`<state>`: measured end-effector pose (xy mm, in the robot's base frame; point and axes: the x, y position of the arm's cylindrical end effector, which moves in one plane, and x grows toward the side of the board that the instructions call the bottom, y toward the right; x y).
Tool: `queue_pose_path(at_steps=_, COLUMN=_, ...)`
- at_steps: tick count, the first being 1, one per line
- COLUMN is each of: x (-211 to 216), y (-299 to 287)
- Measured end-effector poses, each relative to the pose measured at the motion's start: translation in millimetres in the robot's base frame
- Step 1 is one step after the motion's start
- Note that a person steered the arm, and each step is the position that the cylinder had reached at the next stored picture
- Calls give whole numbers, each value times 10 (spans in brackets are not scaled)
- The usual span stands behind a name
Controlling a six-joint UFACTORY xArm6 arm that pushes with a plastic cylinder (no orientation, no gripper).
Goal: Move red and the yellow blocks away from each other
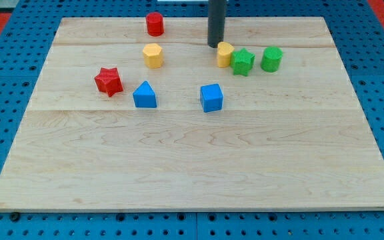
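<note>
Rod work near the board's top edge: my tip (215, 45), fingerless, touches one yellow block (225, 54); next, shove it from the red cylinder (155, 24).

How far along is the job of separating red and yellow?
Done: little shows. The red cylinder sits just above the yellow hexagonal block, with a small gap. In hand: my tip is beside the other yellow block, which touches the green star. Left: widen the red-yellow gap.
</note>
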<state>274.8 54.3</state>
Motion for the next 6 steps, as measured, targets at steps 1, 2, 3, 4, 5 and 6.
queue_pose_path(at_steps=1, x=-30, y=-800)
queue_pose_path(at_steps=2, x=-83, y=-1241)
queue_pose_path(at_steps=3, x=-268, y=-1533)
queue_pose_path(at_steps=4, x=-46, y=-1986)
queue_pose_path(at_steps=5, x=151, y=-1976)
queue_pose_path(at_steps=6, x=163, y=-1572)
